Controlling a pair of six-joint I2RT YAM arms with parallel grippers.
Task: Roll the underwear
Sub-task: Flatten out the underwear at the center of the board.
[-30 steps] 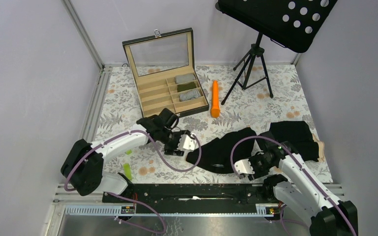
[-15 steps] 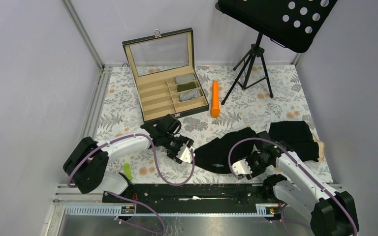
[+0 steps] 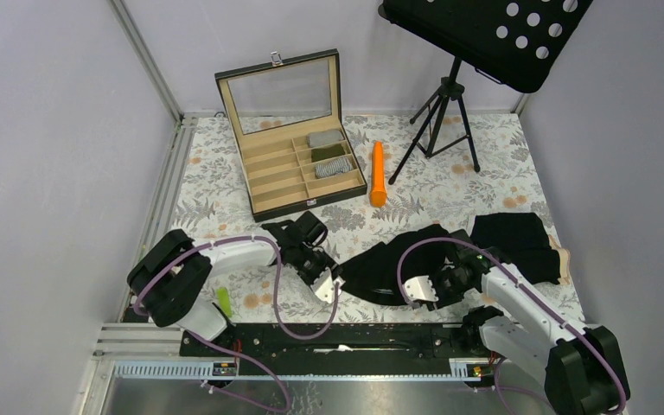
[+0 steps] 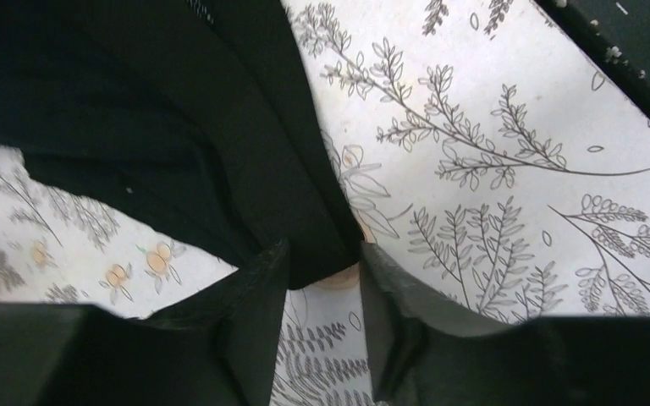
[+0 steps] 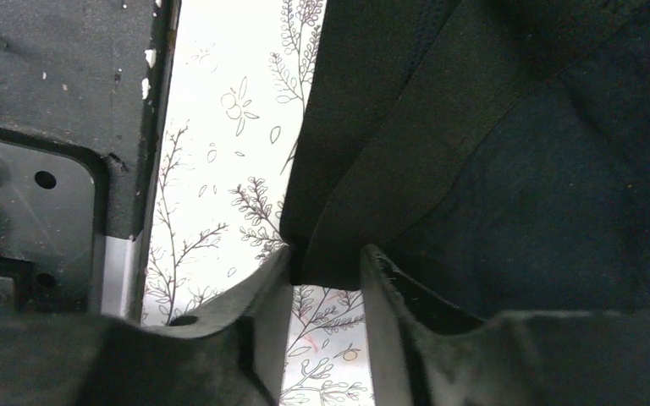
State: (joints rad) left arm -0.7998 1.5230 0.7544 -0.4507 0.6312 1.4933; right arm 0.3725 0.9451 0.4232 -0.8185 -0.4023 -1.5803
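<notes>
A black underwear [image 3: 389,259] lies spread flat on the flowered table between my arms. My left gripper [image 3: 327,284] is low at its left corner. In the left wrist view the gripper [image 4: 322,269] is open, with the cloth corner [image 4: 317,245] lying between the fingertips. My right gripper [image 3: 417,290] is at the cloth's near right edge. In the right wrist view it [image 5: 326,272] is open too, with a cloth corner [image 5: 330,254] between its tips. A second black garment [image 3: 513,233] lies at the right. A light grey striped roll [image 3: 333,167] sits in the box.
An open wooden compartment box [image 3: 270,177] with a glass lid stands at the back left and holds three rolls. An orange stick [image 3: 379,173] lies beside it. A music stand tripod [image 3: 441,108] stands at the back right. A green piece [image 3: 223,301] lies near the left base. The black base rail [image 3: 337,335] runs along the near edge.
My left gripper has swung nearer and lower, from beside the cloth to its left corner. My right gripper has shifted slightly left along the cloth's near edge.
</notes>
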